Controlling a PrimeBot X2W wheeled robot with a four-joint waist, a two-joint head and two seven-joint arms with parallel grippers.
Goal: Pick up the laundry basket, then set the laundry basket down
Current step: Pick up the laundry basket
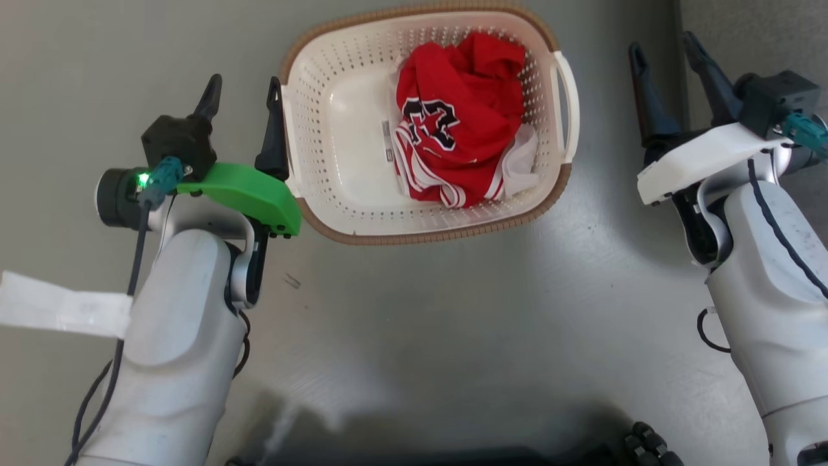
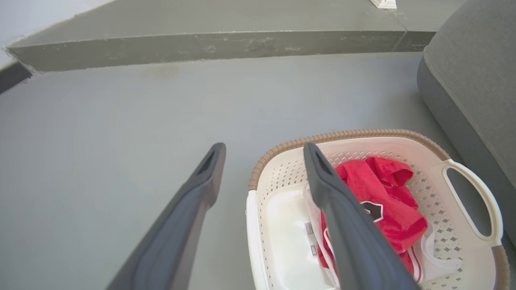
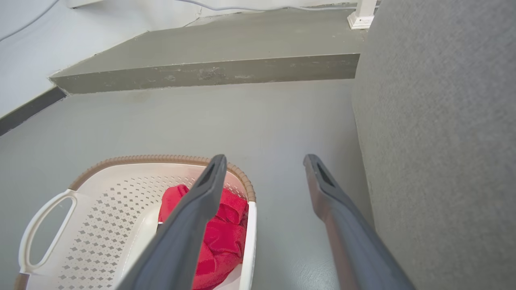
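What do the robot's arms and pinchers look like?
The left arm and right arm are pale grey with black cables. The left gripper has a green cover, the right gripper a white cover; both have long dark fingers.

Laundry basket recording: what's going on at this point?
A two-armed robot leans over the laundry basket, which sits on the grey floor with a red jersey inside. The left gripper is open close by the basket's left side. The right gripper is open too, farther off on the right, near a grey sofa. Neither holds the basket.
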